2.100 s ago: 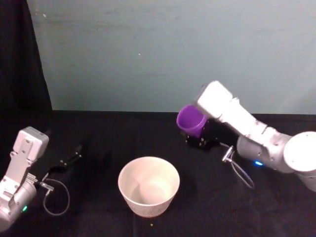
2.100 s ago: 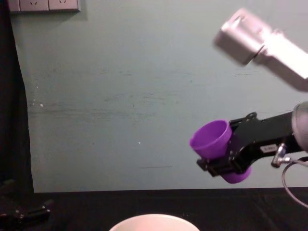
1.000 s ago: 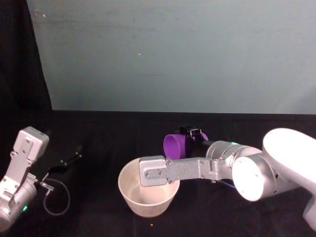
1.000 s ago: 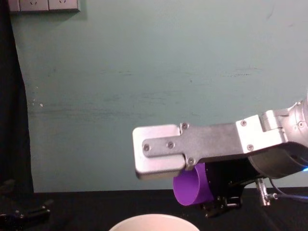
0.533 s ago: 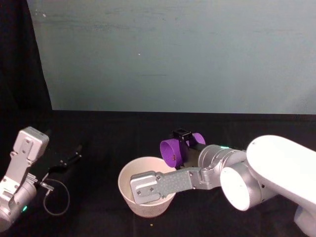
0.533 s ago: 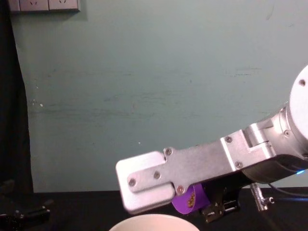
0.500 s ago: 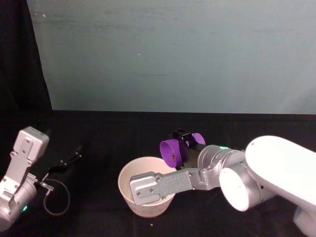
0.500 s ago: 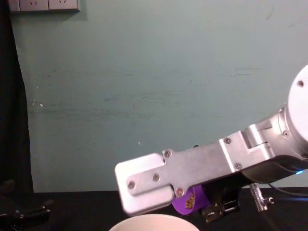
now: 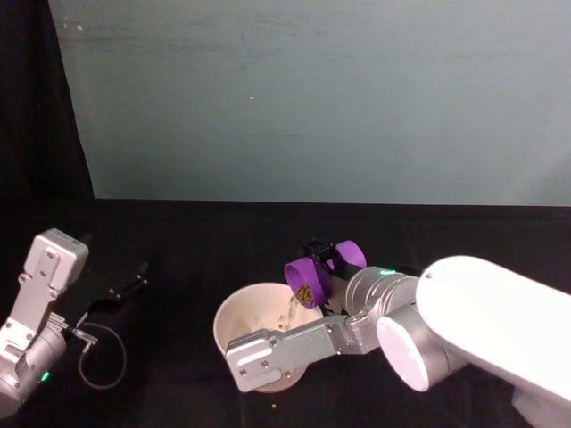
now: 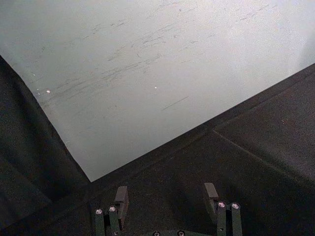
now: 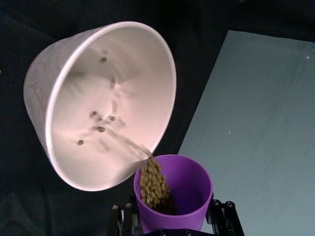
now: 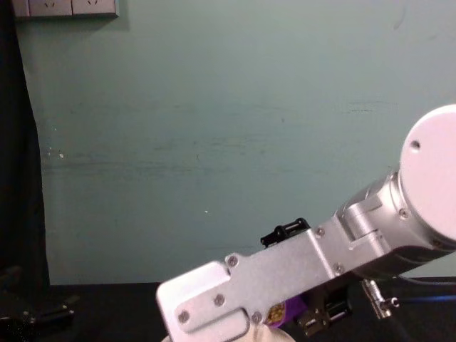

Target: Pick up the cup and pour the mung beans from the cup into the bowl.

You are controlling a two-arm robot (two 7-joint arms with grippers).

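While the right gripper (image 11: 173,222) clenched the small bright purple plastic cup (image 11: 183,189) between its fingers (image 11: 222,219), the cup lay tipped on its side, its mouth just above the far right edge of the wide round white bowl (image 11: 113,73).

From the right wrist view, olive-green mung beans (image 11: 153,184) were heaped at the cup's lower lip. A thin stream of them ran down into the bowl, and a few lay scattered on its floor. The head view showed the cup (image 9: 308,283) lifted off the black counter (image 9: 178,241), its base pointing back and to the right.

In the chest view, the right arm's silver link (image 12: 249,292) crossed in front, hiding all but a sliver of the cup (image 12: 293,309).

Well to the left of the bowl (image 9: 230,314), the left gripper (image 10: 166,199) sat low at the counter, fingers spread and holding nothing. A teal wall (image 9: 312,89) rose behind the counter.
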